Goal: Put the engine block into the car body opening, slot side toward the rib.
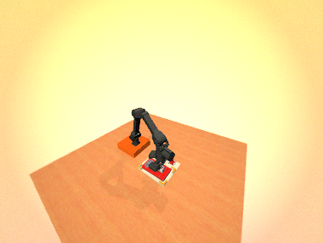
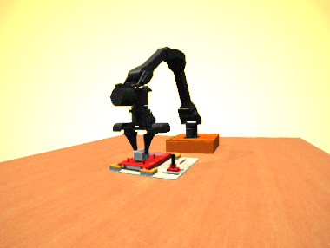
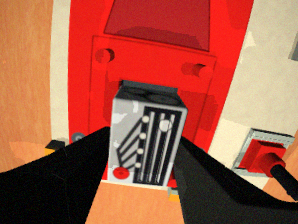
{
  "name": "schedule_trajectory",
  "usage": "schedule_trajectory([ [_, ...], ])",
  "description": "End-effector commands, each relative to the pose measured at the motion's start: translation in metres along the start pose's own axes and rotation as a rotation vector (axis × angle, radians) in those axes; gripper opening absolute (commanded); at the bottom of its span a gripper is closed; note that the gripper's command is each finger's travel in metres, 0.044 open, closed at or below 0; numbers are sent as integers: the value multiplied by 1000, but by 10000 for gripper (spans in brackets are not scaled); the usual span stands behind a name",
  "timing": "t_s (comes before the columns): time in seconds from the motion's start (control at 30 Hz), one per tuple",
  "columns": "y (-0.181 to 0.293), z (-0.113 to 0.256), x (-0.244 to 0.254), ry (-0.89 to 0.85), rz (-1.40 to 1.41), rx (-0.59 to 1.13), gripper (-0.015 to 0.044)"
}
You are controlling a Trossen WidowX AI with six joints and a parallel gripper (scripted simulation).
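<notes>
The grey engine block (image 2: 140, 154) (image 3: 147, 142) is upright between the fingertips of my gripper (image 2: 141, 151) (image 3: 143, 138), which is shut on it. The red car body (image 2: 152, 162) (image 3: 82, 75) (image 1: 162, 174) lies flat under it. The block is over the opening, and its upper part stands above the red surface. A dark strip of the opening (image 3: 135, 85) shows beyond the block in the wrist view. The block hides the rest of the opening and the rib, so its depth and slot side cannot be told.
Short red pegs (image 3: 104, 55) rise from the body near the block. A red piece with a black stem (image 2: 173, 167) (image 3: 258, 154) stands beside the body on the white board (image 2: 188, 165) (image 3: 265, 75). Grey-and-yellow corner blocks (image 2: 148, 172) edge the body. The orange arm base (image 2: 191, 144) is behind.
</notes>
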State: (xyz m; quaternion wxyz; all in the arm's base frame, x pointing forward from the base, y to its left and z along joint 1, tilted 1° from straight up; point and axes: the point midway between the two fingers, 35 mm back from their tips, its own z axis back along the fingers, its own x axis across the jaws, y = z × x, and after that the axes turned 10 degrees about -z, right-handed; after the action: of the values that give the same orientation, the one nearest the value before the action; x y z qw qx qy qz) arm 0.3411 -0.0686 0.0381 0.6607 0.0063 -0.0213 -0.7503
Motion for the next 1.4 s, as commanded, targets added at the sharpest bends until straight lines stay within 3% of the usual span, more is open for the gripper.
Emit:
schedule_trajectory([
  [0.0,0,-1,0,-2,0,-1,160],
  [1.33,0,-10,0,-2,6,-1,160],
  [1.37,0,-9,0,0,1,0,186],
])
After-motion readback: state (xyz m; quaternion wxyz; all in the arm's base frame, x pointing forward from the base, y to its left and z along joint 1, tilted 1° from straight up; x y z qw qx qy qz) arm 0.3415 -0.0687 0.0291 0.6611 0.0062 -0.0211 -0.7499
